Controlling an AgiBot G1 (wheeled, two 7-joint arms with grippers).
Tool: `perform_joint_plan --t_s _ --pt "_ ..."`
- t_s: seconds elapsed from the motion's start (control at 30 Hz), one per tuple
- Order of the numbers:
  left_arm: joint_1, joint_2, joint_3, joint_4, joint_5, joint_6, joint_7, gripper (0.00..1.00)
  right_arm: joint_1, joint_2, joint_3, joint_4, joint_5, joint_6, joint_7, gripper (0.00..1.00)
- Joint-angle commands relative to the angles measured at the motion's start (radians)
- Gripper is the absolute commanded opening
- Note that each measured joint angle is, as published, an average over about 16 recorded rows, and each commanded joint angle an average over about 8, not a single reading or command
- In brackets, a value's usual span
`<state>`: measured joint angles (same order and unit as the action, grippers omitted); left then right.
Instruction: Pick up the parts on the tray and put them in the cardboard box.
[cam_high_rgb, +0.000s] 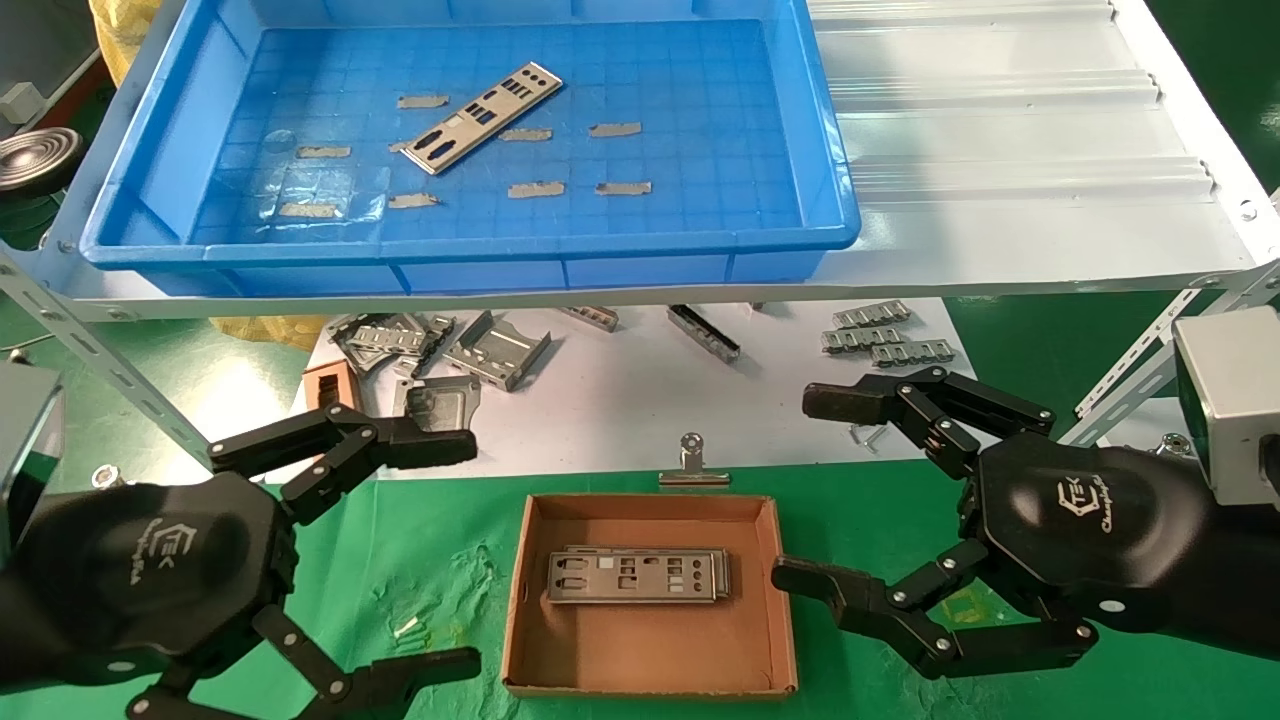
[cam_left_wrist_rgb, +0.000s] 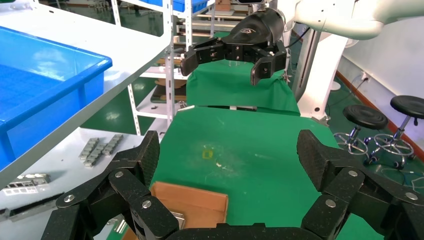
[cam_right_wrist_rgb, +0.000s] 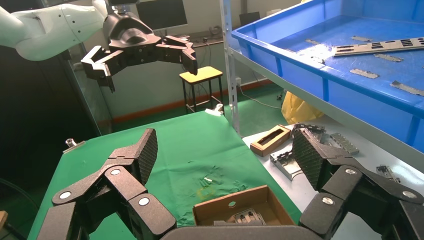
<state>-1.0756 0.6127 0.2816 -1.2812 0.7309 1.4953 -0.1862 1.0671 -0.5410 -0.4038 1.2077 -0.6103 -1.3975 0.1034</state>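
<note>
One silvery plate (cam_high_rgb: 482, 116) lies at a slant on the floor of the blue tray (cam_high_rgb: 150, 258) on the shelf; it also shows in the right wrist view (cam_right_wrist_rgb: 380, 46). The cardboard box (cam_high_rgb: 762, 610) sits on the green mat below and holds a small stack of plates (cam_high_rgb: 636, 576). My left gripper (cam_high_rgb: 440, 555) is open and empty, low at the box's left. My right gripper (cam_high_rgb: 820, 490) is open and empty at the box's right. The box shows in the left wrist view (cam_left_wrist_rgb: 200, 202) and the right wrist view (cam_right_wrist_rgb: 222, 210).
Grey tape scraps (cam_high_rgb: 615, 129) dot the tray floor. Bent grey brackets (cam_high_rgb: 495, 350), a small brown holder (cam_high_rgb: 328, 385) and grey clips (cam_high_rgb: 885, 335) lie on the white sheet under the shelf. A metal binder clip (cam_high_rgb: 692, 465) sits behind the box. Slotted shelf struts (cam_high_rgb: 100, 370) slope at both sides.
</note>
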Motion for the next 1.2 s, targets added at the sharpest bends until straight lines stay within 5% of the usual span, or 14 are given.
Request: perform_joint_plan --t_s 0.03,0.4,0.67,1.2 --pt "0.0 0.0 0.0 0.0 0.0 0.0 0.0 1.0 0.0 0.0 0.0 0.0 0.0 0.0 0.0 1.0" --pt "0.0 0.0 0.0 0.0 0.0 0.0 0.0 1.0 0.0 0.0 0.0 0.0 0.0 0.0 0.0 1.0" --pt "0.0 0.0 0.0 0.0 0.0 0.0 0.0 1.0 0.0 0.0 0.0 0.0 0.0 0.0 0.0 0.0" --pt "0.0 0.0 0.0 0.0 0.0 0.0 0.0 1.0 0.0 0.0 0.0 0.0 0.0 0.0 0.0 0.0"
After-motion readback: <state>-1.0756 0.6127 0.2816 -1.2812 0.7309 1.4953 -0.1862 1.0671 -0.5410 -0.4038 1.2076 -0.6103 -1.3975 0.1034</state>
